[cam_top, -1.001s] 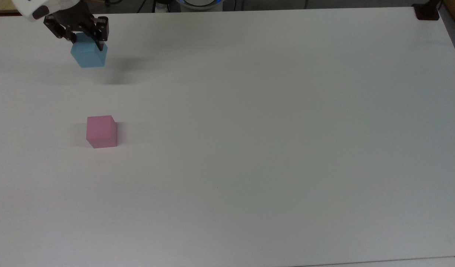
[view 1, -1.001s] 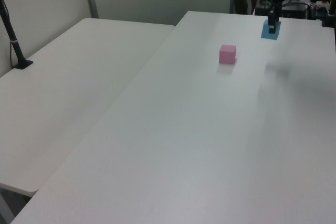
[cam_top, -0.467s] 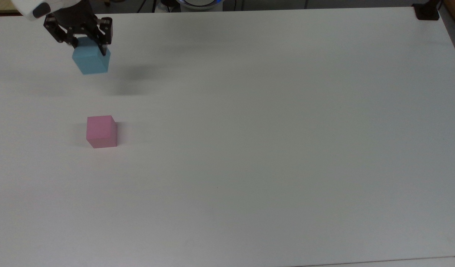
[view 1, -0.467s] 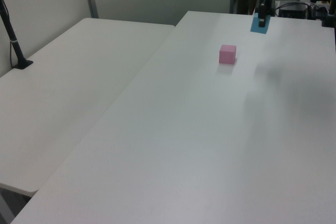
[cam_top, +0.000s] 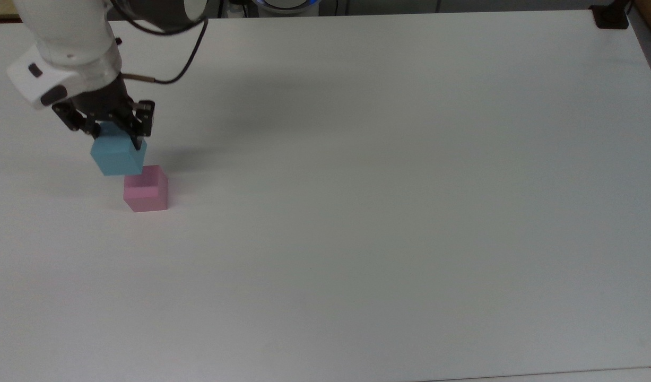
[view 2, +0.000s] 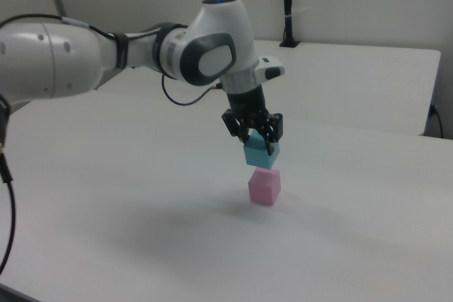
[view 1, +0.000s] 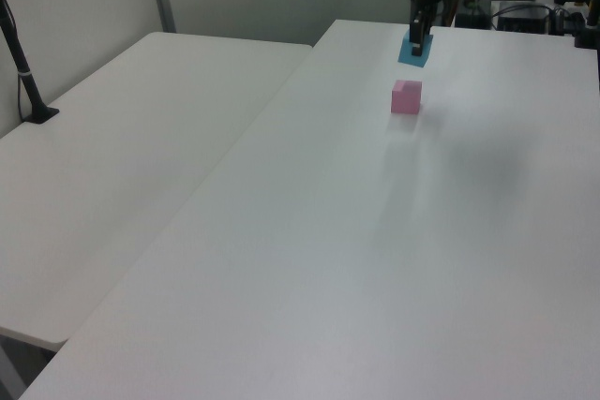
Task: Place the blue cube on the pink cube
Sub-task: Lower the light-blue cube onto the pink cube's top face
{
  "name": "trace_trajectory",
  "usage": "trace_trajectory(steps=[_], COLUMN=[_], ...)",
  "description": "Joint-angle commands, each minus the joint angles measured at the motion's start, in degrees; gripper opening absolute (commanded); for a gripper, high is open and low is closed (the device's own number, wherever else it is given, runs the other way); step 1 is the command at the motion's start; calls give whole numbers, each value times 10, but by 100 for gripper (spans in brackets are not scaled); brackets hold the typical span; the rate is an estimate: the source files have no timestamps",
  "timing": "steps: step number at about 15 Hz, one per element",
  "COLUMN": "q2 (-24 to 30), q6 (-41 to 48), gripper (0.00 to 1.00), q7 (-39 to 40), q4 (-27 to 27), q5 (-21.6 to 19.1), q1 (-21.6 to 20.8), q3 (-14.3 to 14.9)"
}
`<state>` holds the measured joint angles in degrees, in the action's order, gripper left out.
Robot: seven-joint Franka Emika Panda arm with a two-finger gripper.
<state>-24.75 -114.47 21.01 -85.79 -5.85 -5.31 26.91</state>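
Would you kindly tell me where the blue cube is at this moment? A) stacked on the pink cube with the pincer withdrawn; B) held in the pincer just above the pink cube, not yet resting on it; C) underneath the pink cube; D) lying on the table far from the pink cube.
B: in the right view the pincer is shut on the blue cube, which hangs with a small gap above the pink cube.

Glossy white rounded arm (view 2: 85,51) with dark grey joints, black cable (cam_top: 184,63) and black claw (view 2: 253,136).
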Motion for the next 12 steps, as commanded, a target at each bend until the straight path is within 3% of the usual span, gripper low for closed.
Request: trace_trajectory(steps=[1,10,12], q2=[-37,-46,-46], q6=[-19,-20,-20], gripper=[40,40,46], q7=[-4,25,37], q4=[29,5,1], q5=[-14,-8,-7], q1=[3,3,4], q3=[-3,-14,-14])
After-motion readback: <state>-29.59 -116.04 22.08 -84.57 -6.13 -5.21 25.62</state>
